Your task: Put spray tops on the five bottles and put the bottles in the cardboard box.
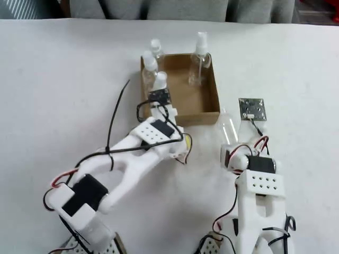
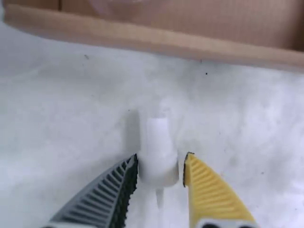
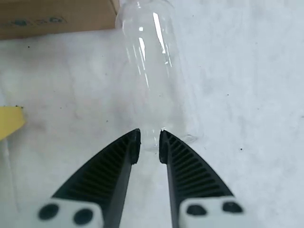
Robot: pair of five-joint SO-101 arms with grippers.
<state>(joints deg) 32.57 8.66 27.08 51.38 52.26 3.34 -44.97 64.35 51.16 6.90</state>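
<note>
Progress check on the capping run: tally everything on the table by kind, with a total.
Bottles with spray tops on: 4
Bottle without a top: 1
Loose spray top: 1
Cardboard box: 1
Total: 7

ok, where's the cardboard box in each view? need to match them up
High view: cardboard box, open, upper middle of the picture.
Left wrist view: its outer wall runs beyond the spray top held by the left gripper.
Right wrist view: one corner, beside the far end of the bottle in front of the right gripper.
Shared landmark: the left gripper's yellow finger, by the box's near wall.
</note>
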